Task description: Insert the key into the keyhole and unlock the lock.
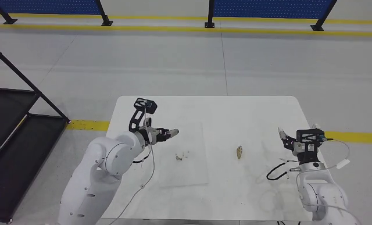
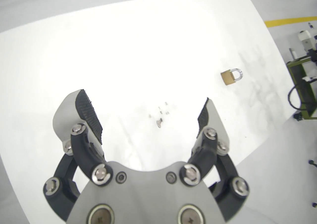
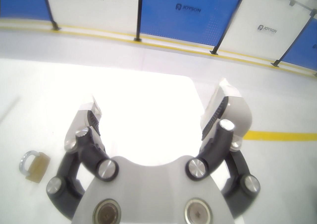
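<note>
A small brass padlock [image 1: 239, 152] with a silver shackle lies flat on the white table [image 1: 250, 114], right of centre; the left wrist view shows the padlock [image 2: 230, 76] and the right wrist view shows the padlock [image 3: 36, 166] too. A small silver key [image 1: 179, 157] lies on the table to its left, and the key [image 2: 159, 123] sits just ahead of my left gripper [image 2: 145, 108]. My left gripper [image 1: 170, 132] hovers open and empty, left of the key. My right gripper [image 1: 283, 136] is open and empty near the table's right edge, right of the padlock; its fingers [image 3: 223, 108] frame bare table.
A thin transparent mat [image 1: 195, 178] lies on the table's left half under the key. Black cables [image 1: 279, 170] trail from the right arm over the table's right part. A dark rack [image 1: 23, 132] stands off the table's left side. Blue fence panels [image 1: 267, 4] line the far floor.
</note>
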`<state>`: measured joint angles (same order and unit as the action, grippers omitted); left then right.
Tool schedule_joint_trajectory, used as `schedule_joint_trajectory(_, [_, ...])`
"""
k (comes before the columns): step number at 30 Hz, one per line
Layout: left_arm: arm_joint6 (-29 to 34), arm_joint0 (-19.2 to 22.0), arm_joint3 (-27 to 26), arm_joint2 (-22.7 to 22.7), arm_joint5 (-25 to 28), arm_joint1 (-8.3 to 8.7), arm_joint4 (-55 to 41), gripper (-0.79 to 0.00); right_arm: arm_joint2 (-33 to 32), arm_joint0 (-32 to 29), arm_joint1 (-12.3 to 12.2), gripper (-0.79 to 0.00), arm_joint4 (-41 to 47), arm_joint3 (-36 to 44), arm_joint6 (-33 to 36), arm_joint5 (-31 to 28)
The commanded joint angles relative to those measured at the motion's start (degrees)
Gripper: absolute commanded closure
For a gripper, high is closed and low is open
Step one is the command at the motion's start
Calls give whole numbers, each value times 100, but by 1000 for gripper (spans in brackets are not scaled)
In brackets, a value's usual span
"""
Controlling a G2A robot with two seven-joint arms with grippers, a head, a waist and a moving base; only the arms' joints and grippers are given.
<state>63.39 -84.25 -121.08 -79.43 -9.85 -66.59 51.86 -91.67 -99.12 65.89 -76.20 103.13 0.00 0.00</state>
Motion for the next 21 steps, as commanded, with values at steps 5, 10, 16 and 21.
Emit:
schedule_joint_trajectory(5, [127,62,349,303,-689,-43,-69,-785,0,0,0,-785,0,0,0,0])
schedule_joint_trajectory(10, [306,90,586,472,-1344,-86,-308,-785,0,0,0,-785,0,0,0,0])
schedule_joint_trajectory(16, [431,93,689,626,-1665,-121,-702,-785,0,0,0,-785,0,0,0,0])
schedule_joint_trajectory(21, [395,120,850,651,-1820,-147,-1192,-785,0,0,0,-785,0,0,0,0])
